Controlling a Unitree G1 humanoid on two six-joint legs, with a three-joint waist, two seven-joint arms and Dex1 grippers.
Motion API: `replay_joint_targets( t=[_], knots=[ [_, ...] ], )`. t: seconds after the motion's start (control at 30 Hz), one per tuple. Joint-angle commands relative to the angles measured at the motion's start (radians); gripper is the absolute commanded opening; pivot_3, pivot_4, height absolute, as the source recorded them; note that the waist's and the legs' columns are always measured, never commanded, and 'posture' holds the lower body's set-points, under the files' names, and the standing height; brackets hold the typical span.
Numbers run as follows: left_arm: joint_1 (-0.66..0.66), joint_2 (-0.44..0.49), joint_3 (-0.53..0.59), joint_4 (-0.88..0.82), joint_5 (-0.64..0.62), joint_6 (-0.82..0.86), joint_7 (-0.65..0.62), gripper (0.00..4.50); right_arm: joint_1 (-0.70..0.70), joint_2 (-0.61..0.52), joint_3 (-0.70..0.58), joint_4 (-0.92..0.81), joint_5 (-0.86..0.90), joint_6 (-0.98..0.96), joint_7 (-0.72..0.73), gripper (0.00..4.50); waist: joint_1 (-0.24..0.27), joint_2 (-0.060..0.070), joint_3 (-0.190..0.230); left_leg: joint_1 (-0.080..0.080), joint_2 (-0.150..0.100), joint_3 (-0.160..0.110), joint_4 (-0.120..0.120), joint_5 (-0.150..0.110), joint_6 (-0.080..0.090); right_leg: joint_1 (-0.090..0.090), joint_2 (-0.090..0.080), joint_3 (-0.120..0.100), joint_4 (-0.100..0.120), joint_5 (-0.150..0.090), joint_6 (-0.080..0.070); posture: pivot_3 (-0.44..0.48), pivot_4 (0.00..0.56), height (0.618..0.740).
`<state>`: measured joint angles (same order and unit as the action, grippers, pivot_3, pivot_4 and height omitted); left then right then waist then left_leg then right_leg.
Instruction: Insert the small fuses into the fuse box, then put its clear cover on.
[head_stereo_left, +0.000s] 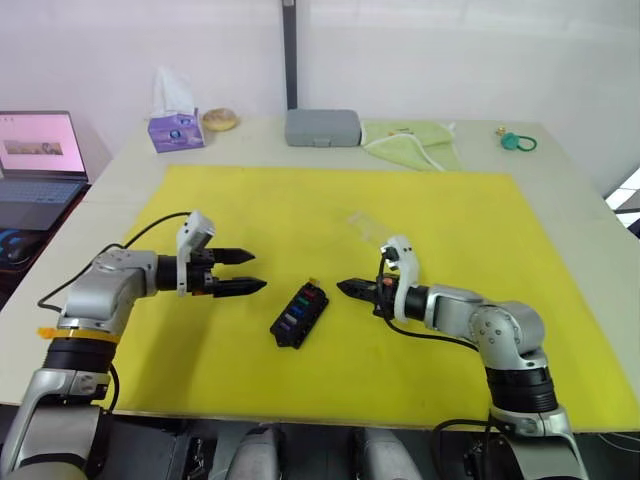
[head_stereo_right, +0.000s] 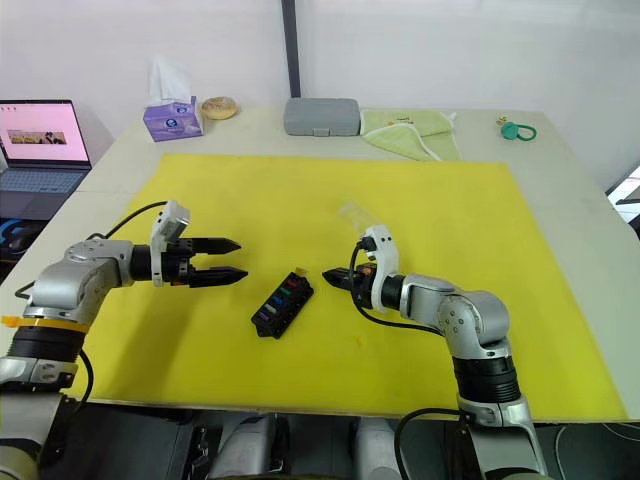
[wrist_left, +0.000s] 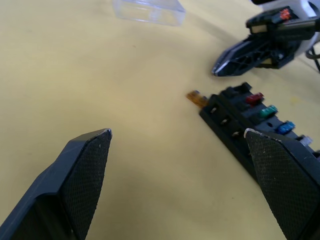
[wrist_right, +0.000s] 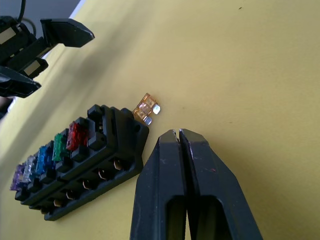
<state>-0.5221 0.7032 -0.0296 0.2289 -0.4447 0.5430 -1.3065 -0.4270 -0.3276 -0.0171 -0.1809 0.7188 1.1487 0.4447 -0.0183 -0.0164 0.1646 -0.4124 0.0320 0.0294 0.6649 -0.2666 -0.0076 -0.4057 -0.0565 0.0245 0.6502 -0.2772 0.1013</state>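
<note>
1. Head camera, left eye: the fuse box (head_stereo_left: 299, 315) lies slantwise on the yellow mat (head_stereo_left: 450, 340), between the two arms. The left gripper (head_stereo_left: 250, 272) hovers above the mat beside the box, fingers parted, nothing held. The right gripper (head_stereo_left: 343, 288) points at the box's far end, fingers pressed together, empty. The clear cover (head_stereo_left: 357, 221) sits on the mat, farther back and well apart from the box. At the table's far edge: a tissue box (head_stereo_left: 176, 131), a grey case (head_stereo_left: 322, 128), a green cloth (head_stereo_left: 415, 143) and a laptop (head_stereo_left: 38, 160) off to the left.

2. Head camera, right eye: same layout. Coloured fuses show as small dots in the box top; the colours can be made out here.

3. Left wrist: the two fingers (wrist_left: 82, 172) stand wide apart. It adds that an orange fuse (wrist_left: 197, 98) lies loose on the mat, just beside the box's end. Red, teal and blue fuses sit in slots.

4. Right wrist: the fingers (wrist_right: 170, 185) meet at the tips. Seated fuses (wrist_right: 50, 156) read in order: red, green, blue, grey, purple. The slot nearest the orange fuse is empty.
</note>
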Motion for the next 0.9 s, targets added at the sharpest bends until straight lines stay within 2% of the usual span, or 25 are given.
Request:
replay_joint_targets(
  t=[0.03,0.5,0.73,0.9],
  knots=[
    [0.013,0.024,-0.008,-0.061,-0.012,0.022,-0.029,4.5,-0.007,-0.002,0.027,-0.025,-0.002,-0.006,0.023,0.06,-0.001,0.0,0.0,0.0,0.0,0.0,0.0,0.0,0.0,0.0,0.0,0.0,0.0,0.0,0.0,0.0,0.15,0.737],
    [0.06,0.048,0.012,-0.094,-0.021,0.045,-0.021,4.5,0.016,-0.045,0.128,-0.107,-0.034,-0.029,0.093,0.06,-0.001,0.0,0.0,0.0,0.001,0.0,-0.001,0.0,0.0,-0.001,0.0,0.0,0.0,0.0,0.0,0.0,0.15,0.737],
    [-0.019,-0.005,0.025,-0.032,-0.058,0.097,-0.004,4.5,-0.028,-0.058,0.04,-0.036,-0.045,-0.072,0.088,0.06,0.003,0.0,0.0,-0.001,0.0,0.0,-0.001,0.0,0.0,-0.001,0.0,0.0,0.0,0.0,0.0,0.0,0.15,0.737],
    [-0.044,-0.015,0.01,-0.004,-0.041,0.079,-0.013,4.5,-0.073,-0.001,-0.035,0.075,0.006,-0.001,0.061,0.06,-0.001,0.0,0.0,-0.001,0.0,0.0,-0.001,0.0,0.0,-0.001,0.001,0.0,0.0,0.0,0.0,0.0,0.15,0.737]
  ],
)
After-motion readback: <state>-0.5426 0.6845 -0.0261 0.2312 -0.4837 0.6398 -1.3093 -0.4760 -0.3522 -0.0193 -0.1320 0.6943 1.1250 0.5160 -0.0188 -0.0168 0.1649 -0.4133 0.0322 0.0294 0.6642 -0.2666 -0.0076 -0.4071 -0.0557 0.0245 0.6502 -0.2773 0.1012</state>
